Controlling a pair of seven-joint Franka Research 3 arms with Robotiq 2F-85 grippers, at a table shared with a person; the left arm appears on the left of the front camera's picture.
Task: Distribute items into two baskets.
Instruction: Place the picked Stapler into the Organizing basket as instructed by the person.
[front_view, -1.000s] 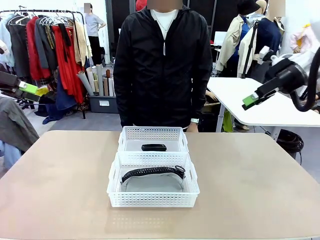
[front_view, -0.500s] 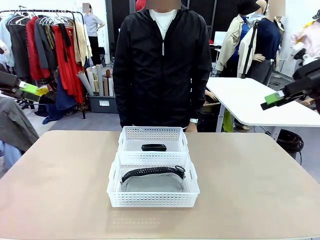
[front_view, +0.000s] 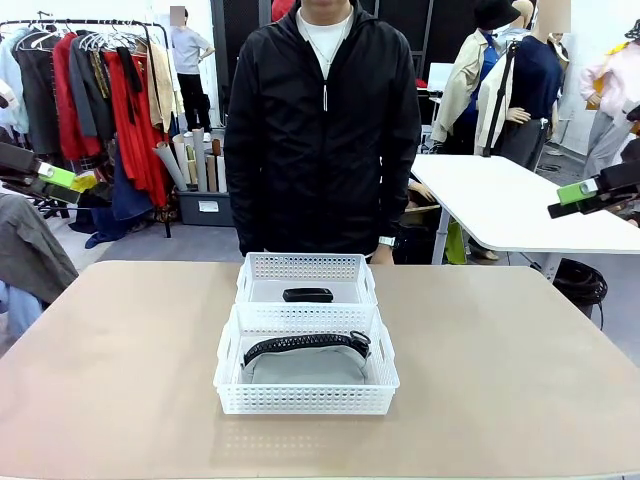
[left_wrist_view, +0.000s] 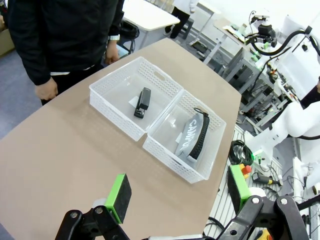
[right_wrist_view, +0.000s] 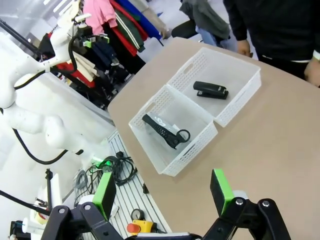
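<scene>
Two white lattice baskets stand end to end at the table's middle. The near basket (front_view: 306, 398) holds the flat grey bag (front_view: 306, 362) with its black strap (front_view: 300, 343) across the top. The far basket (front_view: 306, 267), close to the person, holds the small black stapler (front_view: 307, 294). In the wrist views the bag (left_wrist_view: 186, 140) (right_wrist_view: 165, 131) and the stapler (left_wrist_view: 143, 102) (right_wrist_view: 210, 90) lie in separate baskets. My left gripper (front_view: 45, 178) (left_wrist_view: 177, 192) hangs open high at the left edge. High at the right edge, my right gripper (front_view: 585, 196) (right_wrist_view: 162, 191) is open too, with nothing between its fingers.
A person in a black jacket (front_view: 323, 130) stands at the far side, hands down by the table edge. The tan table (front_view: 120, 360) is bare around the baskets. A white table (front_view: 500, 195) stands behind at right, a clothes rack (front_view: 100, 90) at left.
My right gripper has drawn back to the right and slightly up, away from the table. The left gripper, baskets and items have not moved.
</scene>
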